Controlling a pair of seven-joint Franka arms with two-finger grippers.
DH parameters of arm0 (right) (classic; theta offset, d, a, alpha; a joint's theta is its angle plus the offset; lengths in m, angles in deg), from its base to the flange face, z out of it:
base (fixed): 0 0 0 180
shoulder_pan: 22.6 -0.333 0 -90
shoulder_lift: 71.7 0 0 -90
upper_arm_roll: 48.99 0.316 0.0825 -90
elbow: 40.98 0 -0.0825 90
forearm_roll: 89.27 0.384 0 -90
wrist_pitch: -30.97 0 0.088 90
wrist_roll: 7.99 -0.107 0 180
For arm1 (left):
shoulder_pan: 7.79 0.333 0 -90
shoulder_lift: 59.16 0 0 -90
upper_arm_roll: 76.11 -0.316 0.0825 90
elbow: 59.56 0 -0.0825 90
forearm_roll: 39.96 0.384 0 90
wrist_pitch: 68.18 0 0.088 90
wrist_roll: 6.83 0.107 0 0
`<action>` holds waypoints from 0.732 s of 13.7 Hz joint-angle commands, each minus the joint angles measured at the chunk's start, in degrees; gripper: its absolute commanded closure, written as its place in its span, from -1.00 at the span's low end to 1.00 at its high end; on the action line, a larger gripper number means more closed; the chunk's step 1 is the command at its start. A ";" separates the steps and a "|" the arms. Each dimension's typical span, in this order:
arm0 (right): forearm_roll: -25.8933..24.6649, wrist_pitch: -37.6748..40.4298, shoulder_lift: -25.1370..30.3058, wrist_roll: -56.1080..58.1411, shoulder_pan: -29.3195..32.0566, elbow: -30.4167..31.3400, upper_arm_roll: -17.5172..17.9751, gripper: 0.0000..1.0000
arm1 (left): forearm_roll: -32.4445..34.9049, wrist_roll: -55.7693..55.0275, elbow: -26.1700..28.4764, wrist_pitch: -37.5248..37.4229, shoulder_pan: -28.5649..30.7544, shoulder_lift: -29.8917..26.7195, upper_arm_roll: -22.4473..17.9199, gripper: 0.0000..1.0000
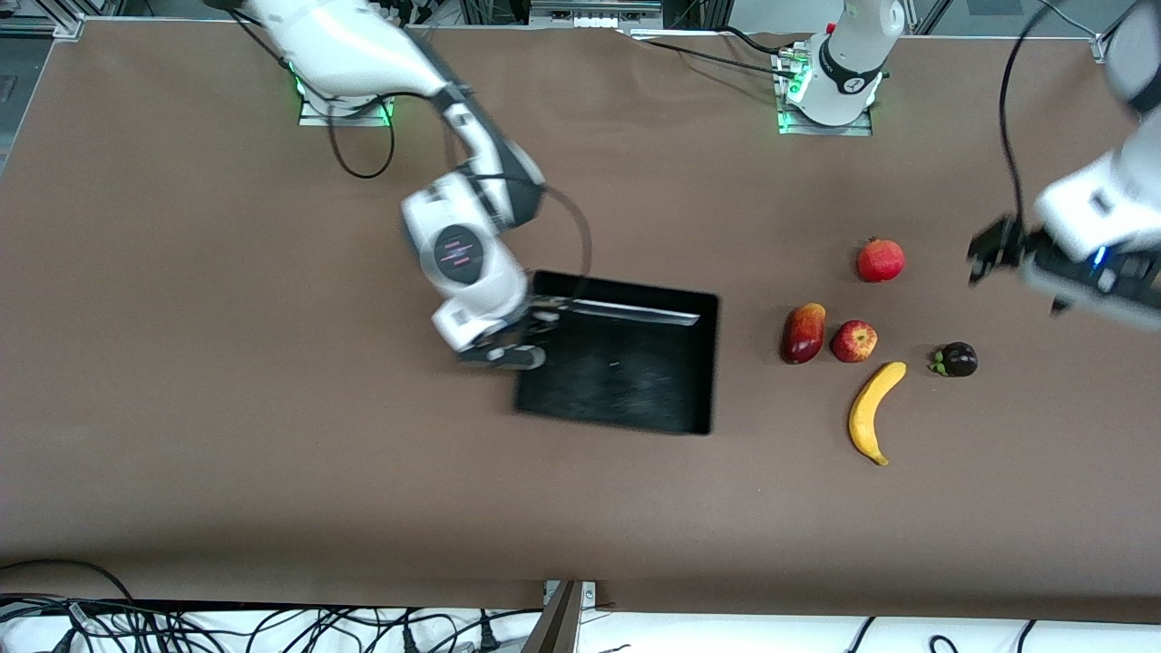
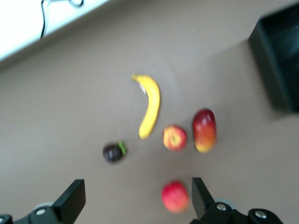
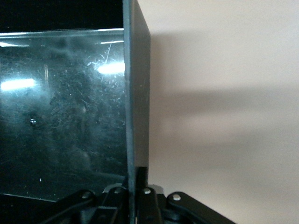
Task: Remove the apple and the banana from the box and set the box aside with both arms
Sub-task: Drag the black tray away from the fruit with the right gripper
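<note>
The black box lies mid-table, empty. My right gripper is shut on the box's wall at the right arm's end; in the right wrist view the thin wall runs between the closed fingers of the right gripper. The speckled apple and the banana lie toward the left arm's end, the banana nearer the camera. My left gripper is open and empty in the air over the table near that end. In the left wrist view the left gripper has the apple and banana ahead of it.
Other fruits lie by the apple: a round red fruit farther from the camera, a red oblong fruit beside it toward the box, and a dark purple fruit toward the left arm's end. Cables hang along the table's near edge.
</note>
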State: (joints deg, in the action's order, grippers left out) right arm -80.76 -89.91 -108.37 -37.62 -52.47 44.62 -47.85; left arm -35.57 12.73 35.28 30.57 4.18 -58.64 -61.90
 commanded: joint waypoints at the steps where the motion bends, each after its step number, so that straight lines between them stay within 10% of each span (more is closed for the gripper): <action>1: 2.40 8.98 8.00 14.56 8.15 2.99 -2.00 1.00 | -3.13 -3.47 2.63 -5.22 -0.19 -5.43 -1.64 -1.00; 10: 2.40 15.33 11.71 34.61 9.39 12.83 -26.71 1.00 | -6.23 -10.41 2.46 -6.20 0.43 -5.62 -2.70 -1.00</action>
State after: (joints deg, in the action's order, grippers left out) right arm -79.84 -74.00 -98.19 -7.91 -42.93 52.81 -71.52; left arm -40.46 3.94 37.14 23.60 4.28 -63.93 -64.58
